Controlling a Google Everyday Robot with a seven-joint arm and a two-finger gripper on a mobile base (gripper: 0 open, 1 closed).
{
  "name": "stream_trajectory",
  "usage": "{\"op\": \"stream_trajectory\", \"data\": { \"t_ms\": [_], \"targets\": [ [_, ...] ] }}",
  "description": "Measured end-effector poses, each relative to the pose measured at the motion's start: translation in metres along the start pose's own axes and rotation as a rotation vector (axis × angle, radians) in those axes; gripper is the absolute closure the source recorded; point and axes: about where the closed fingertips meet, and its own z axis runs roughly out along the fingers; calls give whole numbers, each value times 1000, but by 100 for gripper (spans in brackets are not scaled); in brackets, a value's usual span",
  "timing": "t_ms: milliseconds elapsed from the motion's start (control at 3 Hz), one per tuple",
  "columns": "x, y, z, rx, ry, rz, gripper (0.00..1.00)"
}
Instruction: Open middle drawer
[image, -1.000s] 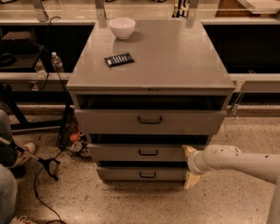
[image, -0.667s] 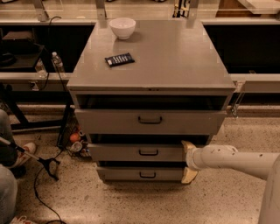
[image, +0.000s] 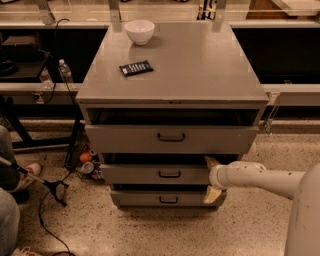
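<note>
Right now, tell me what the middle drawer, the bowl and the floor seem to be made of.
Middle drawer: probably painted metal, flat grey with a dull sheen and crisp edges. Bowl: likely glazed ceramic, white and glossy, though plastic is possible. Floor: speckled, polished, like terrazzo. The gripper sits at the drawer's right end, fingers spread.

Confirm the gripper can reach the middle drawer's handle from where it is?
Probably yes. The gripper sits open at the right end of the middle drawer, level with its handle; only bare drawer front lies between them, nothing blocking.
</note>
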Motion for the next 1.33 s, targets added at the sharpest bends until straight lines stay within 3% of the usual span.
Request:
{"op": "stream_trajectory", "data": {
  "t_ms": [333,1333],
  "targets": [
    [3,-3,17,-30,-14,11,15],
    [6,-4,15,-51,-23,23,85]
  ]
}}
